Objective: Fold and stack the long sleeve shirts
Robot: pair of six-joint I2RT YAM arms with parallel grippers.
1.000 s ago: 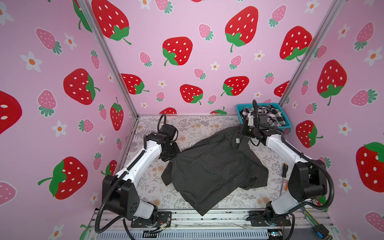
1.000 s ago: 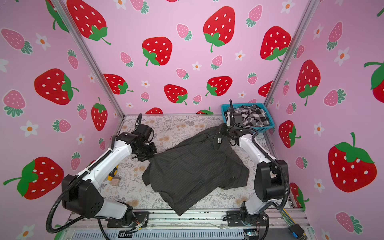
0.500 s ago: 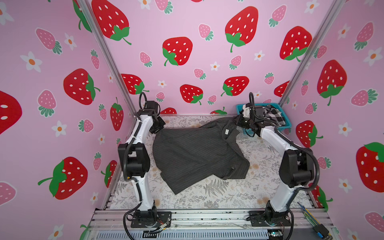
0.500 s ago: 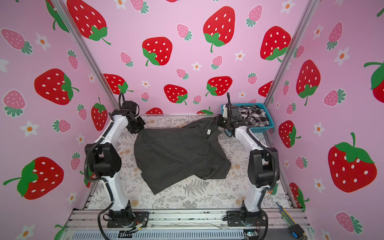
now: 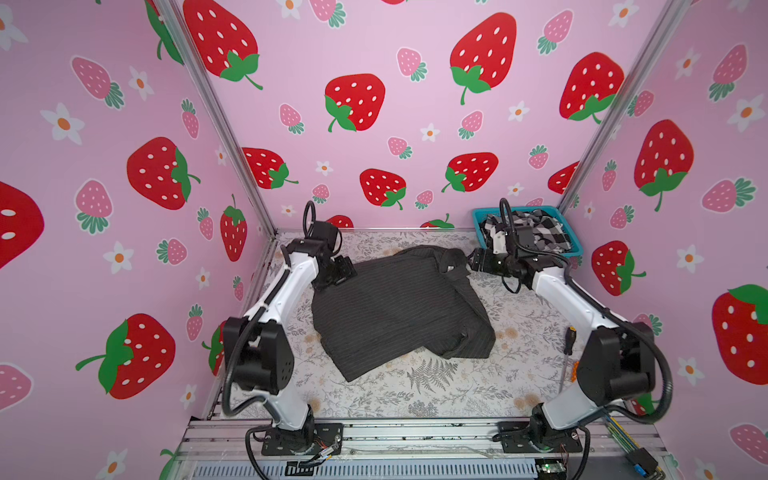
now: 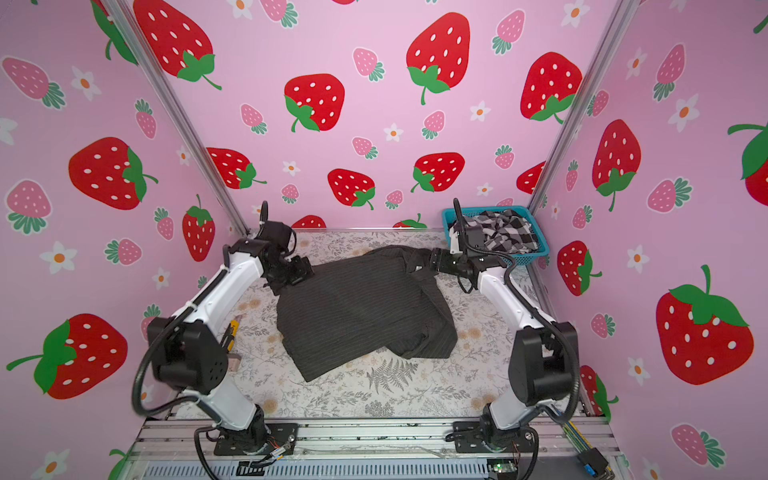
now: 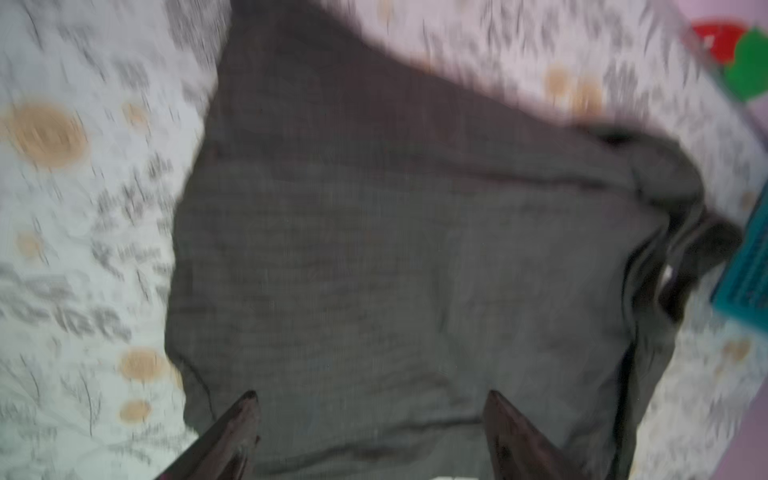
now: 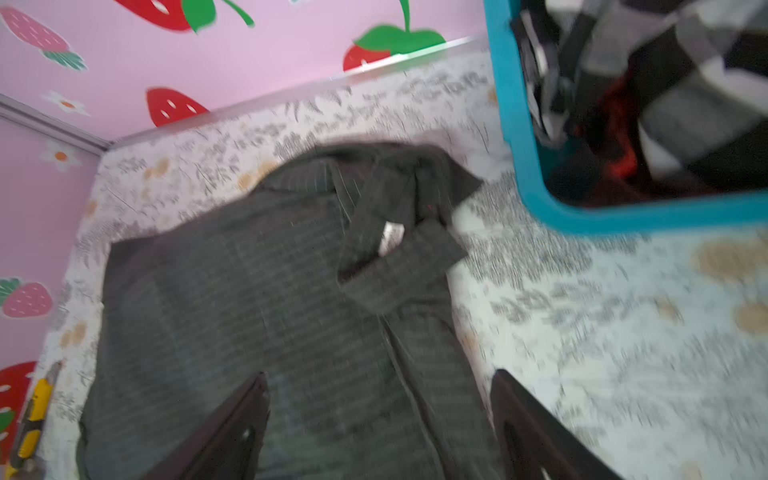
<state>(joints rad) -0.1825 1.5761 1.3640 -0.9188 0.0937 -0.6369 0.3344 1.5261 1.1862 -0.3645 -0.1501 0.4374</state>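
Note:
A dark pinstriped long sleeve shirt [image 5: 395, 307] [image 6: 361, 307] lies spread on the floral table, collar toward the far right, with one part bunched at its near right. My left gripper [image 5: 343, 270] [image 6: 301, 270] hovers at its far-left corner. In the left wrist view that gripper [image 7: 372, 399] is open over the blurred shirt [image 7: 395, 249]. My right gripper [image 5: 478, 259] [image 6: 436, 257] sits just beside the collar. It [image 8: 380, 378] is open above the shirt [image 8: 249, 291]. A black-and-white checked shirt [image 5: 540, 232] [image 6: 507, 232] [image 8: 685, 104] lies crumpled in the basket.
A blue basket [image 5: 482, 214] [image 6: 451, 214] [image 8: 515, 124] stands in the far right corner. A screwdriver [image 5: 569, 340] lies by the right arm's base. A yellow utility knife [image 6: 230, 332] [image 8: 37, 407] lies near the left wall. Pink walls close three sides.
Both grippers have gone from shut to open and let go of the dark shirt. The shirt was carried toward the back and now lies on the table. Both arms have drawn back from the far wall.

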